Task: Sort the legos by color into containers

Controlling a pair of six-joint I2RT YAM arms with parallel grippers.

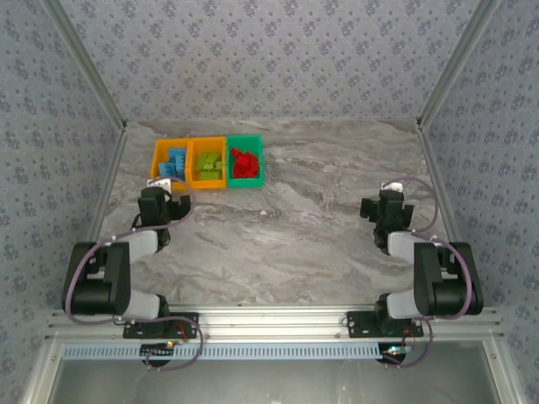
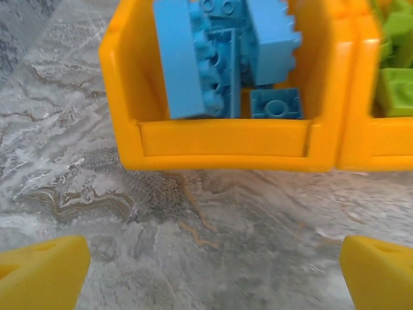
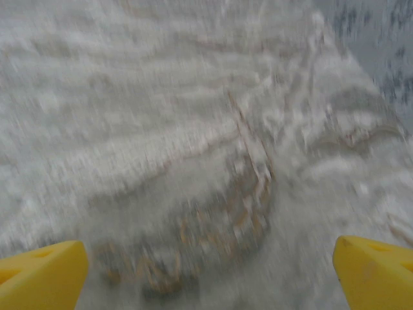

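While every brick in view lies inside a bin, both tools stand with their jaws spread wide and nothing between them. The left tool hangs just in front of the left orange bin, near the far left corner of the grey marbled worktop. In the left wrist view its yellow fingertips sit at the lower corners, apart from the bin's front wall, with bare worktop between.

Three bins stand joined in a row, side walls touching. The left orange bin holds the blue legos, heaped together: several stand on edge with studs facing sideways, and one small square brick lies flat against the front wall. Next comes the middle orange bin with the lime green legos. At the right end of the row, the green bin holds the red legos.

On the right side of the worktop, the right tool is well apart from the bins. Its wrist view is blurred, showing veined worktop surface beneath the spread yellow fingertips.
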